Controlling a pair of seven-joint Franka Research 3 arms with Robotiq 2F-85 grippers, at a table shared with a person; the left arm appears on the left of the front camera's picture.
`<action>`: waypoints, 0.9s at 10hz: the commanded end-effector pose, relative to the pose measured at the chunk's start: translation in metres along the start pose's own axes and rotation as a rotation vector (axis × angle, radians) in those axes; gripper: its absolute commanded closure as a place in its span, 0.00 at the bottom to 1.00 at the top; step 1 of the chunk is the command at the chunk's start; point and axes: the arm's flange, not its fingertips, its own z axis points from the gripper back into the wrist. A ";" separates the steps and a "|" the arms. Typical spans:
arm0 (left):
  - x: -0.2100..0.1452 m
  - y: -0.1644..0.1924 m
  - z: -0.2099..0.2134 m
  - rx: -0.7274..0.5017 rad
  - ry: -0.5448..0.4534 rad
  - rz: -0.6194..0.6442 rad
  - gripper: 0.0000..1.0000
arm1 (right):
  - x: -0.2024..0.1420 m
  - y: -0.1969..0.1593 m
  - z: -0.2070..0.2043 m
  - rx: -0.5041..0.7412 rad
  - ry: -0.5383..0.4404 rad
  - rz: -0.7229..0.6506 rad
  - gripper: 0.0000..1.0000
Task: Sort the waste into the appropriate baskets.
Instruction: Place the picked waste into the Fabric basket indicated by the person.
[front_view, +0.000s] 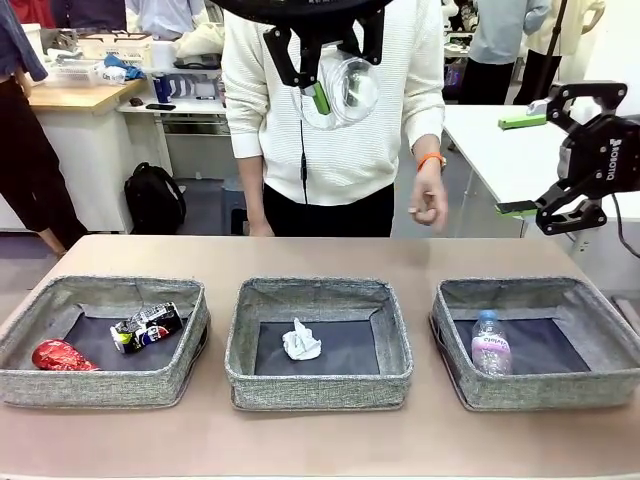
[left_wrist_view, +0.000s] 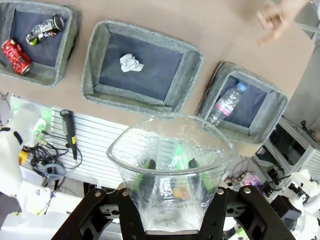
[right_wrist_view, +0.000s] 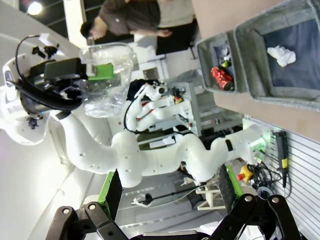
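My left tool (front_view: 322, 62) hangs high above the worktop (front_view: 320, 440), its green pads pinched on the clear plastic container (front_view: 345, 92), a crumpled see-through cup with its open mouth pointing down toward the three grey woven baskets. Looking down along the fingers, that rim sits over the near edge of the middle basket (left_wrist_view: 95, 60), where the small white paper ball (left_wrist_view: 131, 63) lies. The container's home, by my reckoning, is the right basket (front_view: 455, 300), where the pink-labelled clear bottle (front_view: 489, 343) lies with its cap to the far side. So the drop point is to my right and well below the tool: a sideways carry, then down. The left basket (front_view: 30, 305) holds the red can (front_view: 60, 355) and the dark multicoloured can (front_view: 146, 326). My right tool (front_view: 528, 165) is spread wide and empty, raised beyond that right basket. A person's hand (front_view: 430, 205) hangs at the far edge.
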 end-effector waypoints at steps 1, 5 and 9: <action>-0.003 0.004 0.000 -0.002 -0.013 0.008 0.62 | 0.002 0.002 -0.002 0.028 0.005 0.024 0.00; -0.003 0.004 0.000 -0.002 -0.013 0.008 0.62 | 0.002 0.002 -0.002 0.028 0.005 0.024 0.00; -0.003 0.004 0.000 -0.002 -0.013 0.008 0.62 | 0.002 0.002 -0.002 0.028 0.005 0.024 0.00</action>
